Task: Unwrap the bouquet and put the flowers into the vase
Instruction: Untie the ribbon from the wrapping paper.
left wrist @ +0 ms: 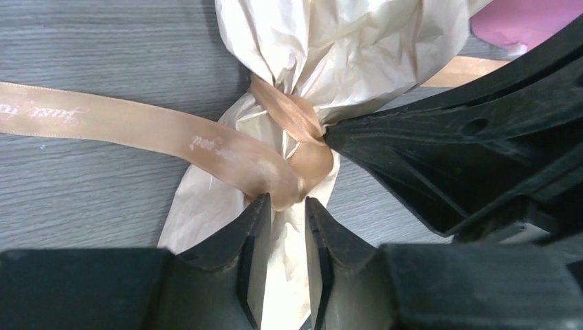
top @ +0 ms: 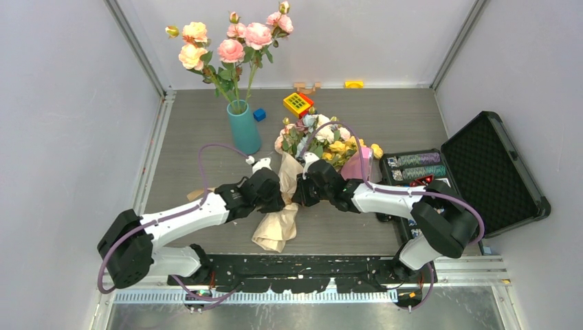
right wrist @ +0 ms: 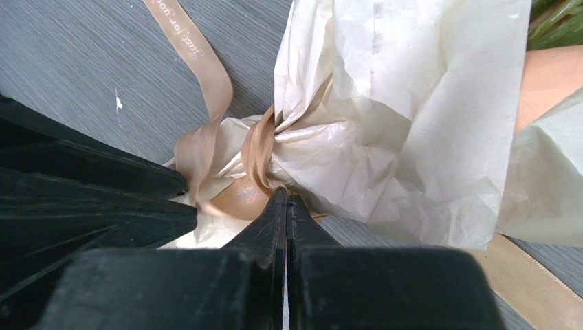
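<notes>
Down at the knot of the ribbon [left wrist: 137, 127], the left jaws are sitting a little apart. Their tips are right at the loop without clamping it, and crinkled paper is showing through the gap. The right jaws are pressing fully together, with the tip touching the same knot from the other side. Can't tell if any ribbon is getting nipped in there. One ribbon tail with pale lettering is lying flat across the bench [top: 206, 117].

The bouquet [top: 292, 172] is lying on the bench between the two arms, not yet untied. Its paper end is pointing toward the arm bases and the flowers [top: 323, 137] are fanning out toward the back, just beside a pink box [top: 357, 165]. The vase [top: 243, 127] is standing upright further back on the left, apart from the bouquet, and it's holding tall pink and peach roses [top: 234, 41]. Off to the right, a black case [top: 491, 172] is lying open.
</notes>
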Available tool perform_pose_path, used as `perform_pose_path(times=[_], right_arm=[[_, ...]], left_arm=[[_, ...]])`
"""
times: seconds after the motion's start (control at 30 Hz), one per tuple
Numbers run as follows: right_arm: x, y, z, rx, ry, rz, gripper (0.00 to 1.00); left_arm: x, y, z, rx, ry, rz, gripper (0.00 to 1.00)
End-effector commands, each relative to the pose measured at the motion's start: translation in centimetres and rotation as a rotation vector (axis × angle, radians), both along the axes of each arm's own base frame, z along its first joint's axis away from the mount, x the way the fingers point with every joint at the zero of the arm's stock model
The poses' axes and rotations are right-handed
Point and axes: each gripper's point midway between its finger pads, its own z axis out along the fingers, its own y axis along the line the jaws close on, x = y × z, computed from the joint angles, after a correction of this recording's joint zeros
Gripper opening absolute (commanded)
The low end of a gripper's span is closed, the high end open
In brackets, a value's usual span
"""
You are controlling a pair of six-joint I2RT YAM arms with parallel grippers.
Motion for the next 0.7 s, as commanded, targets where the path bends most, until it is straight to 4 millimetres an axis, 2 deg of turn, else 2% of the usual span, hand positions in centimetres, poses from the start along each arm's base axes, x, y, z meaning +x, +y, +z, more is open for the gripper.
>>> perform_pose_path(times=[0.0,0.2,0.5,0.67], right_arm=[[0.7,0.3,1.7,0.041,-0.052,-0.009,0.0],[0.7,0.2,1.6,0.039,-0.053,-0.011,0.0],[0.6,0.1,1.5,0.035,-0.049,-0.008,0.0],[0.5,0.1,1.3,0.032,-0.045,-0.007,0.0]], left_arm=[[1.3,-0.6,3.6,-0.022,-0.072,-0.006,0.29],[3.2,-1.5,4.8,-0.082,-0.089,0.007,0.36],[5.6,-2.3,3.5,-0.104,-0.08,0.039,0.38],[6.4,-2.5,3.7,-0.102,-0.11,0.049,0.37]])
